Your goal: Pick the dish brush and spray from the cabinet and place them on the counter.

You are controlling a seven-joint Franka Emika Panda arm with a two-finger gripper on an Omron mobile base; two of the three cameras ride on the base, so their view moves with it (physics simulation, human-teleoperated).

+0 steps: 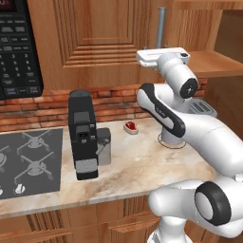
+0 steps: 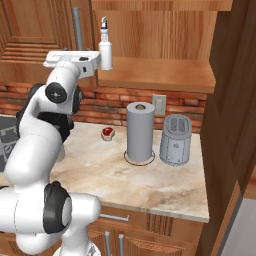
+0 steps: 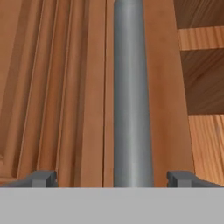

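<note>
The spray (image 2: 105, 48), a slim white bottle with a blue-and-white nozzle, stands upright at the left front corner of the cabinet's wooden shelf (image 2: 160, 74). The dish brush is out of view. My gripper (image 3: 113, 178) is open, with its two tips either side of the grey bar handle (image 3: 133, 87) of a shut cabinet door (image 1: 95, 33), close to it but not clamped on it. The white hand (image 1: 161, 55) sits at the handle's lower end, just left of the spray. Below lies the beige-pink counter (image 2: 165, 182).
On the counter stand a grey paper towel roll (image 2: 140, 132), a toaster (image 2: 175, 140), a black coffee machine (image 1: 83, 137) and a small red thing (image 1: 130, 126). A stove (image 1: 28, 161) lies to the left under a microwave (image 1: 16, 47). A tall wooden side panel stands on the right.
</note>
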